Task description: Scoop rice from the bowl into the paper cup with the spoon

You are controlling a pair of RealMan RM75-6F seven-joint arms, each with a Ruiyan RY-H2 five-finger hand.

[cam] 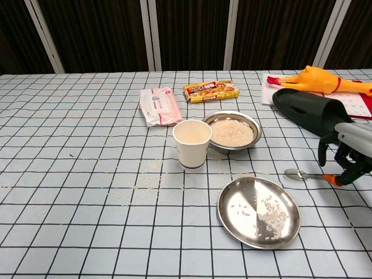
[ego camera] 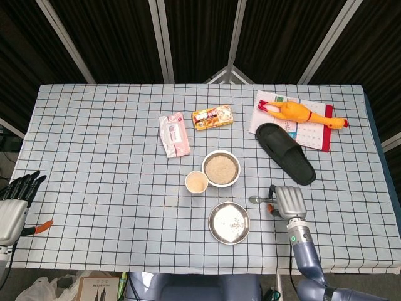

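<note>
The right hand (ego camera: 287, 200) is down at the spoon (cam: 302, 174) handle near the table's (ego camera: 94, 157) front edge, fingers apart, gripping nothing. The left hand (ego camera: 14, 207) is hanging open off the left edge. Rice bowl (ego camera: 221, 168) and paper cup (ego camera: 197, 182) are sitting mid-table, touching.

Sitting on the counter (ego camera: 94, 157): one rice bowl (ego camera: 221, 168), one paper cup (ego camera: 197, 182), one spoon (ego camera: 258, 200), one steel plate (ego camera: 229, 222), one wipes pack (ego camera: 174, 134), one snack packet (ego camera: 212, 117), one black slipper (ego camera: 286, 152), one rubber chicken (ego camera: 302, 113), one calendar (ego camera: 313, 128). Two robot hands are showing: left (ego camera: 12, 204), right (ego camera: 288, 200).

Lab bench — black curtains (ego camera: 200, 37), checked tablecloth (ego camera: 94, 157)
</note>
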